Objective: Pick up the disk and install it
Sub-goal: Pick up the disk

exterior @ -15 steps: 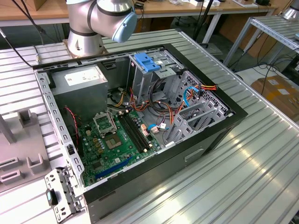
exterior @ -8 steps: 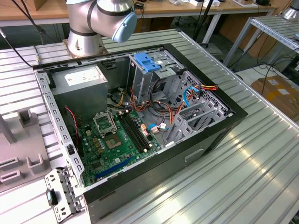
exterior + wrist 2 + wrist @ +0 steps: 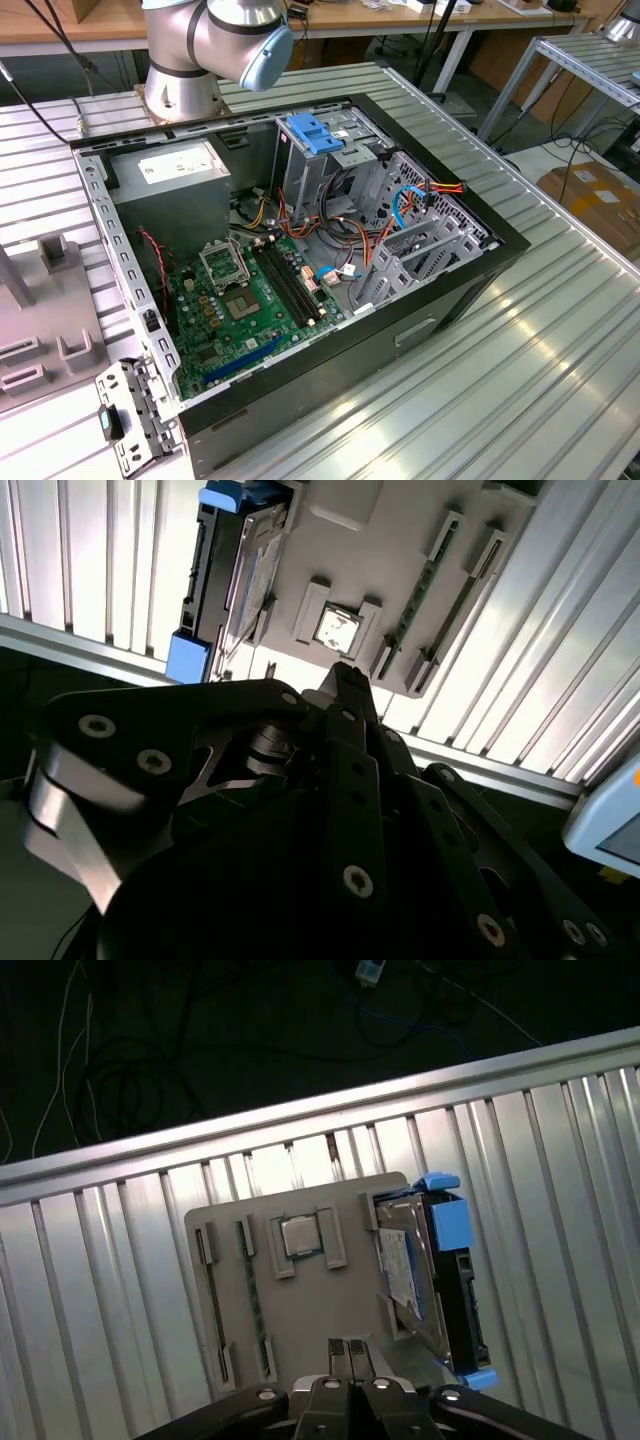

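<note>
hovering over the grey fixture tray (image 3: 320, 1310) on the ribbed surface (image 3: 100, 1290), the claw (image 3: 348, 1348), fingers pressed together on nothing, lies sideways of the disk (image 3: 408, 1272), which stands on edge in the tray's outer slot, long axis parallel to the memory stick (image 3: 252, 1300).

The disk (image 3: 412, 1270) is silver with blue sides. The tray (image 3: 310, 1315) is grey. The table (image 3: 100, 1280) has silver stripes. The board (image 3: 240, 305) is green.
</note>
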Robot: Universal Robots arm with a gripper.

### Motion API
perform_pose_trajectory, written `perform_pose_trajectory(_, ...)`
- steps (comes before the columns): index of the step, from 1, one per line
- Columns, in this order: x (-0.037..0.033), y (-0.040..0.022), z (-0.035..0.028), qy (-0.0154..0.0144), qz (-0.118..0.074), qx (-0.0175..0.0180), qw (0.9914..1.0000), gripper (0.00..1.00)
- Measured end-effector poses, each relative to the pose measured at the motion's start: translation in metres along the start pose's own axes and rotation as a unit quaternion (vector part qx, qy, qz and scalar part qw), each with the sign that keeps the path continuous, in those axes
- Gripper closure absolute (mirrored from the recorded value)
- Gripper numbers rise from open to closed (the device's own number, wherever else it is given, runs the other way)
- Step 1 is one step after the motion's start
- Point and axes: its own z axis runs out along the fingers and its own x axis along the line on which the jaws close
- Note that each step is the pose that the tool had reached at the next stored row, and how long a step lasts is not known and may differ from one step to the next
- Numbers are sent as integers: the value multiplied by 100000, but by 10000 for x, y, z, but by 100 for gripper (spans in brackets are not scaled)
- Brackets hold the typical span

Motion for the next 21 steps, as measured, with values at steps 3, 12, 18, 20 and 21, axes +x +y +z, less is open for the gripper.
perform_pose_trajectory(3,0,0,0,81,-1820,-44,99983,89)
perform_pose_trajectory(12,0,0,0,266,-6024,-147,99818,89)
perform_pose_trajectory(18,-1,0,0,377,-8435,-208,99643,89)
perform_pose_trajectory(20,-1,0,0,383,-8590,-211,99629,89)
perform_pose_trajectory(21,-1,0,0,384,-8593,-209,99629,89)
